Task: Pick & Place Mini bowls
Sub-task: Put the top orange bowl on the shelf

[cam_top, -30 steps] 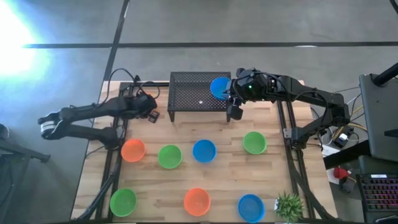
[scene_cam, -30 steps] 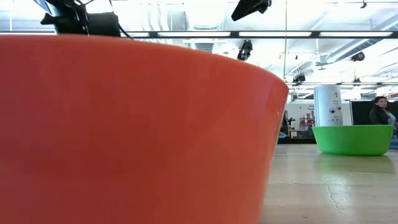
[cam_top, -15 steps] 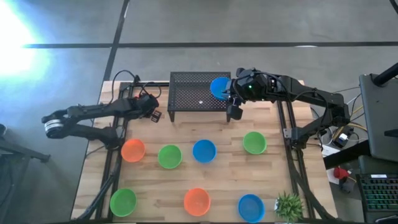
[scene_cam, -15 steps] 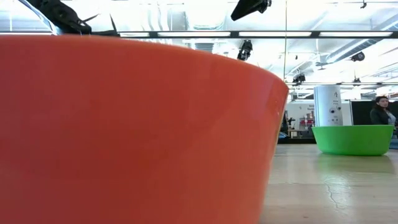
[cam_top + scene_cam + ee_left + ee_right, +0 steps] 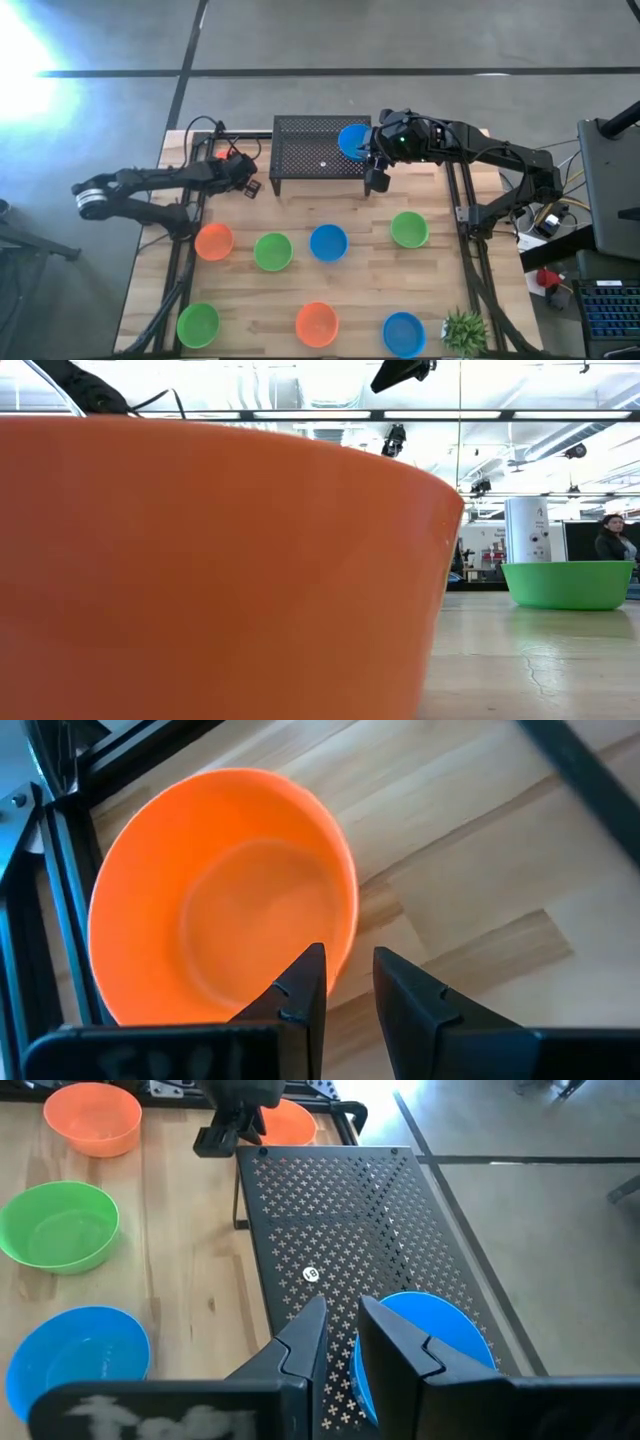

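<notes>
My left gripper [image 5: 350, 995] is near the table's far left, just left of the black mesh rack [image 5: 310, 150], and is part open above an orange mini bowl [image 5: 220, 900]. In the high view only a sliver of that bowl [image 5: 232, 155] shows beside the arm. My right gripper [image 5: 340, 1345] is over the rack's right end, shut on a blue mini bowl [image 5: 353, 140] that sits on the rack top. Several more bowls rest on their bases on the table: orange [image 5: 213, 241], green [image 5: 272, 251], blue [image 5: 328, 242], green [image 5: 409, 229], green [image 5: 197, 324], orange [image 5: 317, 323], blue [image 5: 403, 333]. My left gripper's two fingers are above the orange bowl's rim [image 5: 345, 955], not yet around it. The bowl's opening faces the wrist camera. The bowl rests on the table. My right gripper has the blue bowl's rim [image 5: 362, 1370] between its fingers, one inside the bowl and one outside, coming from above. The bowl rests on the rack's mesh top.
A potted plant [image 5: 464, 330] stands at the table's near right corner. In the low view an orange bowl [image 5: 220, 570] close to the camera fills most of the picture, with a green bowl [image 5: 570, 585] farther off. A person [image 5: 612, 540] is in the room behind.
My left arm has moved down toward the orange bowl, and a sliver of the bowl now shows beside the arm from above. In the low view the left gripper has moved lower behind the near orange bowl.
</notes>
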You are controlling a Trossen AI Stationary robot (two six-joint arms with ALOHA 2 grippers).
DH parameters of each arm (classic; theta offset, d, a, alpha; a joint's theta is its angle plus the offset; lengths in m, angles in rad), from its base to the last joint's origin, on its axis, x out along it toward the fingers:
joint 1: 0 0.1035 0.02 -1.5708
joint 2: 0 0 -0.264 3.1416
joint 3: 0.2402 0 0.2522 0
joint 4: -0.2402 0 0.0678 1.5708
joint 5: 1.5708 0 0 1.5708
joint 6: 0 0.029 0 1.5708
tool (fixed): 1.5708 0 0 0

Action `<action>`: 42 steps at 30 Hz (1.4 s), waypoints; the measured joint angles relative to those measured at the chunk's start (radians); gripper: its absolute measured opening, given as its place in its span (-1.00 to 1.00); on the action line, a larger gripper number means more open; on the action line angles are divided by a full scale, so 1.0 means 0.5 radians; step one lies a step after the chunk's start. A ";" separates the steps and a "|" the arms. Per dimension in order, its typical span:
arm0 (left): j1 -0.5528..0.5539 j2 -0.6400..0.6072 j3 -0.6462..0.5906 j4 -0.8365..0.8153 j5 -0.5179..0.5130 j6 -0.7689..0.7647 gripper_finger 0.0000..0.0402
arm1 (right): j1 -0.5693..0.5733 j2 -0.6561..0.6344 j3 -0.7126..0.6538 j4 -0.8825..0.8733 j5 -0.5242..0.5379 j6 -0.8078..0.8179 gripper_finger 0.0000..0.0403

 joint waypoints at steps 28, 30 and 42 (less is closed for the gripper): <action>0.008 0.067 0.107 -0.151 0.019 0.314 -0.99 | 0.000 0.000 0.000 0.002 0.011 0.003 -0.72; 0.008 0.016 0.186 -0.268 0.018 0.348 -0.99 | 0.000 0.000 0.000 0.002 0.011 0.002 -0.72; 0.007 -0.025 0.875 -0.862 0.015 0.565 -1.00 | 0.000 0.000 0.000 0.002 0.011 0.002 -0.72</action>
